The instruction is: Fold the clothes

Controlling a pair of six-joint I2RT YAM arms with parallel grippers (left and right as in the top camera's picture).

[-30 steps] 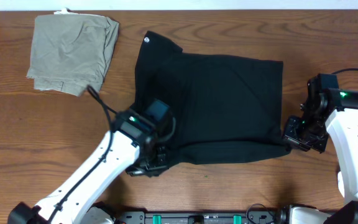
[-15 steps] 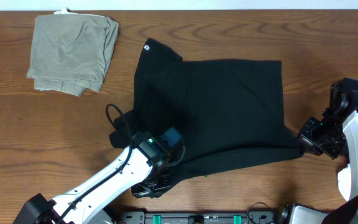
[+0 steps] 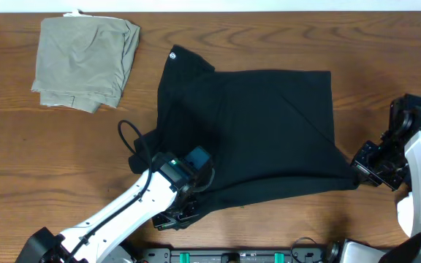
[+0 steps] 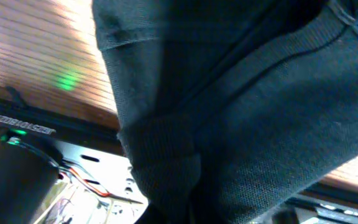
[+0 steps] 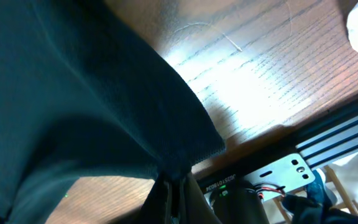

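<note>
black shirt (image 3: 254, 124) flat mid-tabletop (image 3: 64, 161), long axis left-right. left pincer (image 3: 183, 213) clenched on its near-left corner, right pincer (image 3: 358, 169) on the near-right. Cloth lies beyond both, so the fold likely goes toward the far edge.

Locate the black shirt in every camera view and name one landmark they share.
Overhead: black shirt spread mid-table, near corners at the left gripper and right gripper.
Left wrist: black shirt fills most of the frame.
Right wrist: black shirt covers the left side, a corner pinched at bottom centre.
Shared landmark: the wooden table.
</note>
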